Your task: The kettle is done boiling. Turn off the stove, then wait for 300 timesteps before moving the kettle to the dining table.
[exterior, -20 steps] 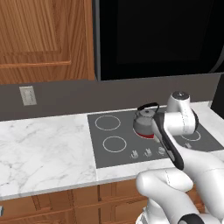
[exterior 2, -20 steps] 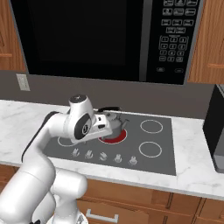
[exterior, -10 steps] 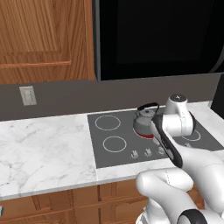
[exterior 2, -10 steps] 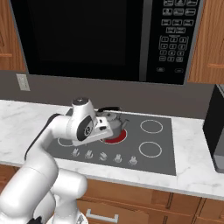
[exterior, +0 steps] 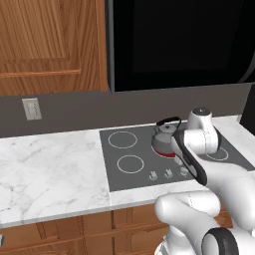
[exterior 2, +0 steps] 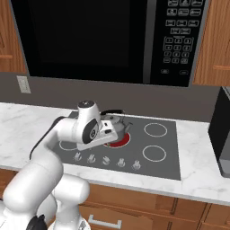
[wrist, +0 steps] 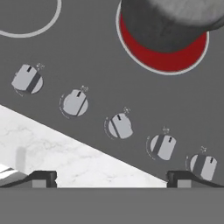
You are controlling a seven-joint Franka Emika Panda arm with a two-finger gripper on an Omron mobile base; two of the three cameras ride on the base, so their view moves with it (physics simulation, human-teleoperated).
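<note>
Looking along the hand, I see my gripper [wrist: 111,177] released, its two dark tips spread wide at the bottom of the hand view and holding nothing. Just beyond them runs the white marble counter [wrist: 57,151], then the front edge of the stove [wrist: 87,52] with its row of five silver knobs [wrist: 120,126]. Past the knobs a burner [wrist: 164,57] glows red, and the kettle [wrist: 168,19] sits on it. From the base, the grey kettle [exterior: 166,136] stands on that lit ring in the middle of the cooktop [exterior 2: 134,146], with the arm's wrist just in front of it. Behind runs a dark grey backsplash [exterior: 69,109] with an outlet [exterior: 31,108], wooden cabinets [exterior: 50,45] above, and a black microwave [exterior 2: 108,40].
</note>
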